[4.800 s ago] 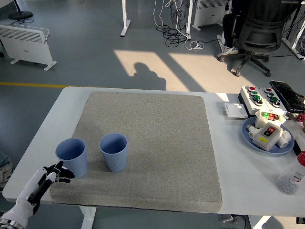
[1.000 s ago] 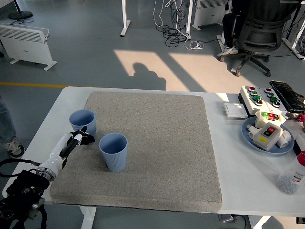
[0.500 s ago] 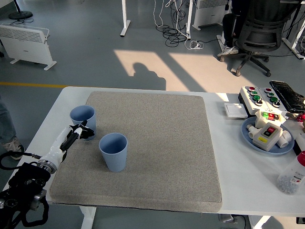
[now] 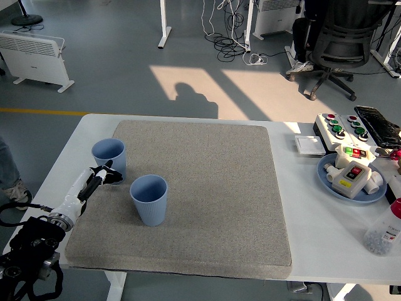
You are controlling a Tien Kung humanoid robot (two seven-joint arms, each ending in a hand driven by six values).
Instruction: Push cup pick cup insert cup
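Note:
Two blue cups stand upright on the grey mat point(image 4: 207, 188). The left cup point(image 4: 109, 157) is at the mat's left edge, farther back. The second cup point(image 4: 149, 199) stands nearer and to its right, a small gap apart. My left hand point(image 4: 104, 175) reaches in from the lower left along the mat's edge. Its black fingers point(image 4: 113, 176) lie stretched against the near lower side of the left cup and hold nothing. The right hand does not show.
At the right of the white table point(image 4: 313, 207) sit a blue plate point(image 4: 328, 181) with a switch box, a button box point(image 4: 339, 127), a small white square point(image 4: 310, 145) and a clear bottle point(image 4: 383, 234). A person's leg point(image 4: 7, 164) stands on the floor at the left.
The left cup has been pushed back along the mat's left edge from its earlier near spot. Over the last second the cup and my left hand shifted only slightly.

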